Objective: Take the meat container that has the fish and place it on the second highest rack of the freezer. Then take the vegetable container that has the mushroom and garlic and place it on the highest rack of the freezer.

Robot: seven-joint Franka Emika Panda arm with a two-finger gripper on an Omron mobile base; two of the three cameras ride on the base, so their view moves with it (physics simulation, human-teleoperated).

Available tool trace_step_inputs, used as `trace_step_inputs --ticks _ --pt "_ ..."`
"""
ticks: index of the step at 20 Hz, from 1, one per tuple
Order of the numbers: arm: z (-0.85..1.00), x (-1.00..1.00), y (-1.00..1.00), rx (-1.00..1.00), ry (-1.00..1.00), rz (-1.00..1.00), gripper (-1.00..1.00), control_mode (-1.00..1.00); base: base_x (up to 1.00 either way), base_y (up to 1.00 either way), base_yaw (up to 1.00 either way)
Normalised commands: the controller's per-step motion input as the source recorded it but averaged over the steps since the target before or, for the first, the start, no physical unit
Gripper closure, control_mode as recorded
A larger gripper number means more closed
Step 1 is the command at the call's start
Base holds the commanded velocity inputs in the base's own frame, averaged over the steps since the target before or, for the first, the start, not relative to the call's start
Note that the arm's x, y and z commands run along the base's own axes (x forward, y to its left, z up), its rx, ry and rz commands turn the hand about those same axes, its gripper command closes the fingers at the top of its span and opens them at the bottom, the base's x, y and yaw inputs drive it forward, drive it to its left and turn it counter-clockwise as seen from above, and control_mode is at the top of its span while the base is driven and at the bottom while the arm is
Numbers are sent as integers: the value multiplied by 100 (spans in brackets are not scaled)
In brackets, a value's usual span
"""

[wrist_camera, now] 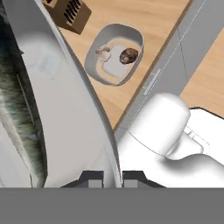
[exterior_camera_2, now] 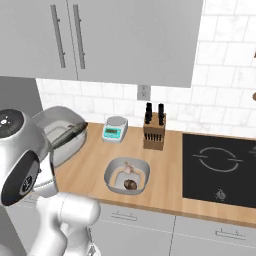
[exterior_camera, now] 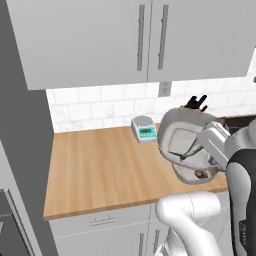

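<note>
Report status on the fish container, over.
Fingers shut on rim of grey oval fish tray, lifted and tilted. Silvery fish inside. Grey mushroom-garlic tray on wooden counter.

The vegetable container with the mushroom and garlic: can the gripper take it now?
Probably not yet: the gripper is shut on the rim of the fish container. The vegetable container itself sits uncovered on the counter.

A wooden countertop [exterior_camera_2: 170,170] runs below a white tiled wall. On it, a grey vegetable container [exterior_camera_2: 127,176] sits near the front edge, a kitchen scale [exterior_camera_2: 114,128] at its eleven o'clock, a knife block [exterior_camera_2: 154,130] at its one o'clock.
</note>
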Motion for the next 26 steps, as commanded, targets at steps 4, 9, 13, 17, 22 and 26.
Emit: trace_step_inputs --ticks 4,9,13,17,22,26 --pt "2 -28 4 -2 -7 -4 100 100 -46 26 1" --pt "0 0 0 0 0 0 100 100 -100 38 11" --pt "0 0 0 0 0 0 100 100 -100 25 40" --pt "0 0 0 0 0 0 100 100 -77 46 65" --pt "0 0 0 0 0 0 100 100 1 87 71" --pt "0 0 0 0 0 0 100 100 22 100 48"
